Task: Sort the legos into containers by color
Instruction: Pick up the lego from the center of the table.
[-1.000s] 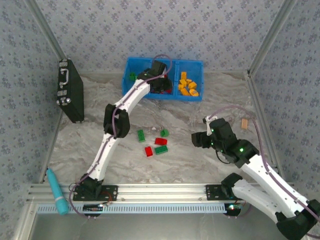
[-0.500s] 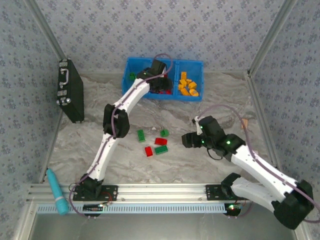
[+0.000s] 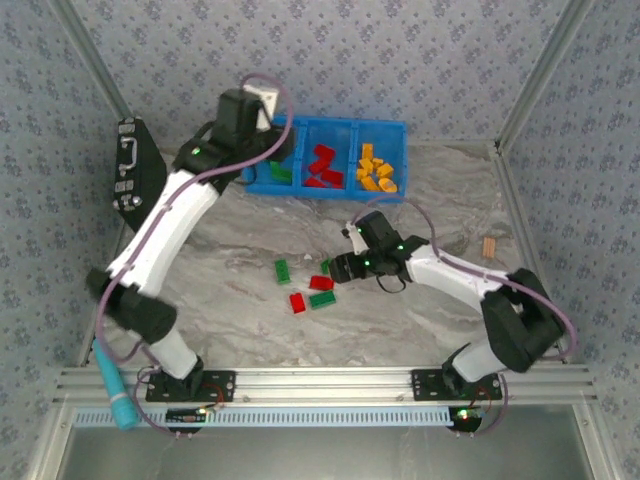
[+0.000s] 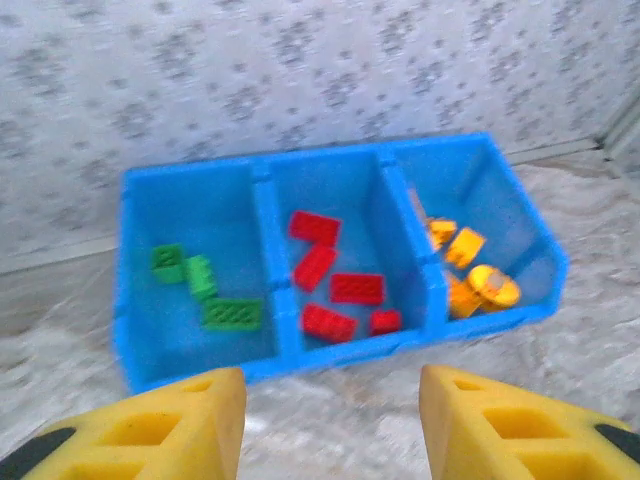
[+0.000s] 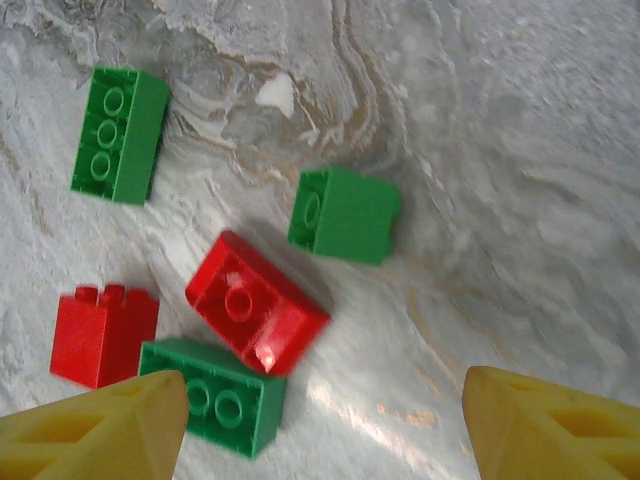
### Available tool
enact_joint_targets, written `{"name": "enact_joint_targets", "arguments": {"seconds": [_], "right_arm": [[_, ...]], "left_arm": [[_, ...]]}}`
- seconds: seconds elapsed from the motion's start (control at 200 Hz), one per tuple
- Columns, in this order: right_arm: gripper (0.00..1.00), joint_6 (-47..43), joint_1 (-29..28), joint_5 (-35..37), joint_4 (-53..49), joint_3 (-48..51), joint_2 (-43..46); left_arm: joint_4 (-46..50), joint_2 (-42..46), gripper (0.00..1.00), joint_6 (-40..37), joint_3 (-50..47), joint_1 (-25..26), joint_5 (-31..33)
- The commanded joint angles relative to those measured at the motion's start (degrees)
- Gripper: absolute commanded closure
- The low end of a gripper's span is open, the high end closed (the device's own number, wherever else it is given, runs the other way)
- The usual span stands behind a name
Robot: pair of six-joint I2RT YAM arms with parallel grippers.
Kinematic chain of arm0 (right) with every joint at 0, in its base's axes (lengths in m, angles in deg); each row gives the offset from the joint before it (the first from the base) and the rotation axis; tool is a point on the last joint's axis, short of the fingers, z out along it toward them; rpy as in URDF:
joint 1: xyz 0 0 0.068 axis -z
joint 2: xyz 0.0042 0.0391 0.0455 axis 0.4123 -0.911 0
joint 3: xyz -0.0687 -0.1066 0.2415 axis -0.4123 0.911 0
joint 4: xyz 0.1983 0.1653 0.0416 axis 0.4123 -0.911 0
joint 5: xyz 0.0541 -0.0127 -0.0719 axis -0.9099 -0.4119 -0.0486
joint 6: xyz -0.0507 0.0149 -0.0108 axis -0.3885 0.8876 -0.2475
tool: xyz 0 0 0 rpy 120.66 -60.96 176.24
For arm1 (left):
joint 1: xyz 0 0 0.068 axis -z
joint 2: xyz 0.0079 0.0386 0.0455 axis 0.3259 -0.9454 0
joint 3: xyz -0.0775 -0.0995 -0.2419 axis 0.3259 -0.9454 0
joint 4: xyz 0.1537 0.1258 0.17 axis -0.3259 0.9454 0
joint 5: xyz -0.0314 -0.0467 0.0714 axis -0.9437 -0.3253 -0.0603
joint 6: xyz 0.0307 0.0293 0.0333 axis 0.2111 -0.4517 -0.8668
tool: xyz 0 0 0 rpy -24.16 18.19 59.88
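Blue bin [image 3: 345,122], three compartments, is sitting on the bench [image 3: 230,240] with its long side running left to right. The left compartment is holding green legos [image 4: 205,290], the middle one red legos [image 4: 335,285] and the right one orange legos [image 4: 465,275], all lying at mixed angles. Five loose legos are lying on the bin's near side, well apart from it. A long green brick [image 5: 118,133] is pointing its long axis roughly toward the bin. A short green brick [image 5: 345,215] is showing a stud on its side face. A red brick [image 5: 257,302] and a green brick [image 5: 215,395] are touching, long axes roughly parallel to the bin's long side. A second red brick [image 5: 103,335] is sitting just beside them. Left claw [image 4: 330,410] is hovering near the bin's left end, fingers apart, holding nothing. Right claw [image 5: 325,425] is hanging over the loose group, fingers wide apart, gripping nothing.
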Motion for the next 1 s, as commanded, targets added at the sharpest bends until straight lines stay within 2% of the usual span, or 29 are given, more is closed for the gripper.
{"name": "enact_joint_targets", "arguments": {"seconds": [0.0, 0.095, 0.21, 0.39, 0.66, 0.995], "right_arm": [[0.26, -1.06, -0.15, -2.85, -0.01, -5.11, -5.18], [0.26, -0.84, 0.23, -2.86, -2.03, -8.55, -8.83], [0.27, -0.79, 0.80, -2.67, -5.17, -11.57, -12.12], [0.27, -1.21, 1.30, -1.67, -8.48, -14.33, -15.37], [0.28, -1.43, 0.92, -0.55, -9.89, -17.91, -18.89], [0.31, -2.54, -0.58, 2.08, -13.69, -21.53, -22.93]], "left_arm": [[-2.10, 5.83, 0.50, -2.78, -12.11, -3.49, 5.31], [-1.76, 13.58, 0.51, -2.06, -20.25, -5.93, 7.67], [1.01, 21.22, 0.50, -1.76, -26.64, -8.70, 13.99], [4.81, 30.65, 0.48, 0.15, -33.36, -13.87, 14.84], [8.53, 35.31, 0.42, -1.01, -34.93, -17.36, 16.48], [8.03, 35.56, 0.41, -1.72, -36.42, -18.84, 15.07]]}}
